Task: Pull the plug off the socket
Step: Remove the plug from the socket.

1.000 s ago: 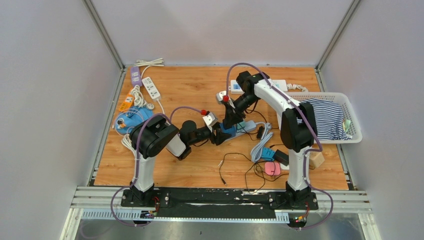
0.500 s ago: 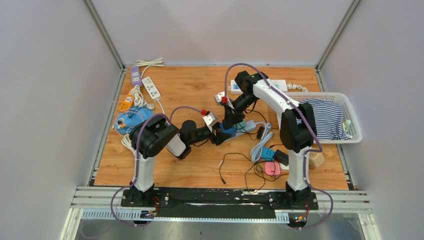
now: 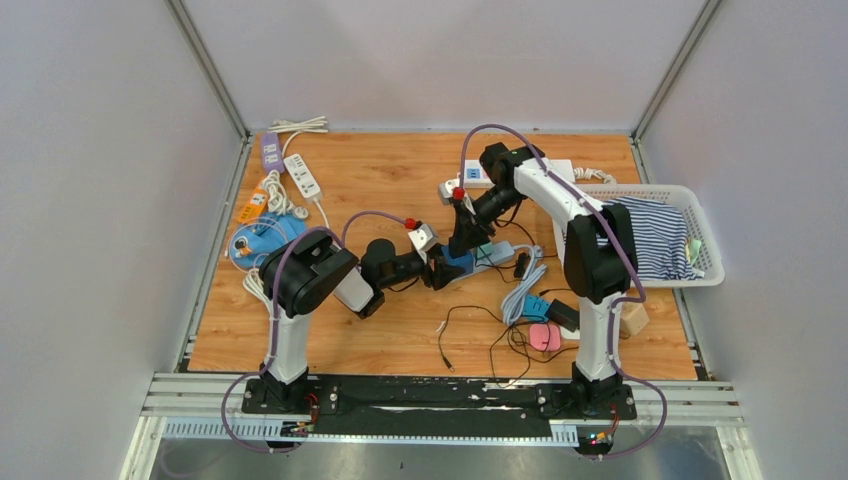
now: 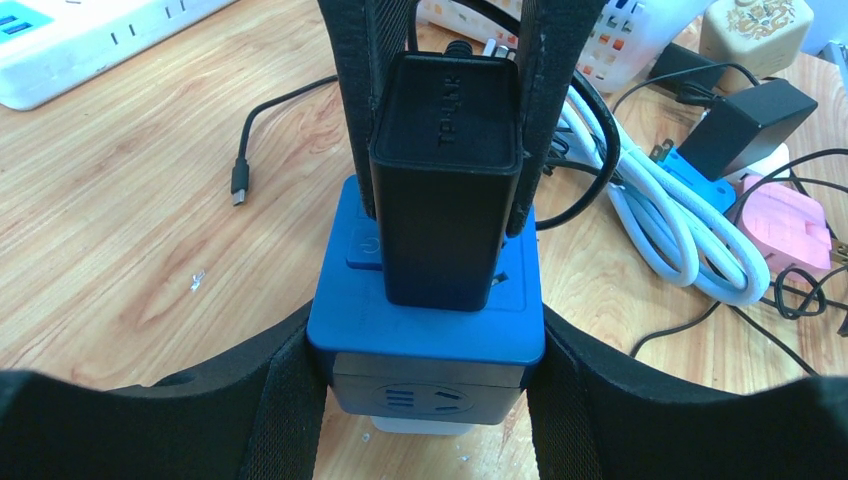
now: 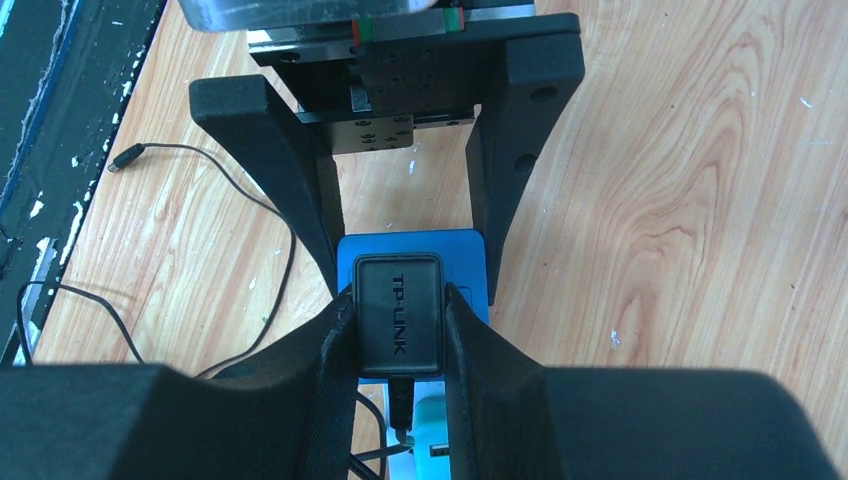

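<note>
Jaws pinch plug [image 4: 445,180], socket [image 4: 425,330]; white cable [image 4: 690,245], pink adapter [image 4: 790,225] beside.

Wooden bench [image 3: 400,170] carrying: white power strip [image 3: 301,176] lying far left, white basket [image 3: 640,189] sitting right, blue socket [image 3: 459,263] resting centre, loose cables [image 3: 527,287] sprawling nearby.

Lab cell, white enclosure walls [image 3: 95,200]

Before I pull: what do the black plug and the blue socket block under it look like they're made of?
The black plug looks like moulded hard plastic with a satin finish, going by its rounded edges and moulded-in lettering. The blue socket block also seems to be hard plastic: a smooth blue top with a slight sheen over a grey lower body with moulded slots.
</note>
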{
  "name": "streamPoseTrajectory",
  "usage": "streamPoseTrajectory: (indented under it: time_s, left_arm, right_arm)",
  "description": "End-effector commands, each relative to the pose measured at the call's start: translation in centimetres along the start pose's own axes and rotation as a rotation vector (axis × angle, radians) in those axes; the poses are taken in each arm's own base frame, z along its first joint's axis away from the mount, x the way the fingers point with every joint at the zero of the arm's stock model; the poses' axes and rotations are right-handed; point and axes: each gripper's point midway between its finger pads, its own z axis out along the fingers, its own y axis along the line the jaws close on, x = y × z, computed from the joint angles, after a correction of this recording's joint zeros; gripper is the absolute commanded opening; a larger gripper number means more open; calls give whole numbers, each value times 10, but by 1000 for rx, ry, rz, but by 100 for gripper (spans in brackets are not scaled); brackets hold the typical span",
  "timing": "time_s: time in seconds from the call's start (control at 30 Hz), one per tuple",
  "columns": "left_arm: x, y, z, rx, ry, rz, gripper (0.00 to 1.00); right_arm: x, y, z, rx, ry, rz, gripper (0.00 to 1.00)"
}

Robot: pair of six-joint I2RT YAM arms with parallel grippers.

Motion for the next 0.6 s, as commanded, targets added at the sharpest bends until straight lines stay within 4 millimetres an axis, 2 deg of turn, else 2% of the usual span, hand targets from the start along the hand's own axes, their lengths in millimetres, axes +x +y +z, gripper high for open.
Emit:
streamPoseTrajectory:
  time_s: [0.0, 0.07, 0.17, 0.4, 0.47, 0.57]
  left_arm:
    - [3, 10, -3, -48, 13, 13, 0]
    - [3, 11, -3, -49, 12, 14, 0]
    - [2, 11, -3, -50, 12, 16, 0]
    - [2, 11, -3, -52, 16, 19, 0]
    - [3, 11, -3, -53, 17, 19, 0]
    - [2, 11, -3, -52, 13, 17, 0]
  right_arm:
    - [-6, 38, 29, -142, 33, 111, 0]
    - [-22, 48, 37, -190, 31, 74, 0]
    - [-34, 51, 31, -195, 30, 51, 0]
    - [-2, 28, -3, -83, 23, 126, 0]
    - [2, 27, -4, -76, 16, 137, 0]
    - [-4, 31, 6, -103, -6, 130, 0]
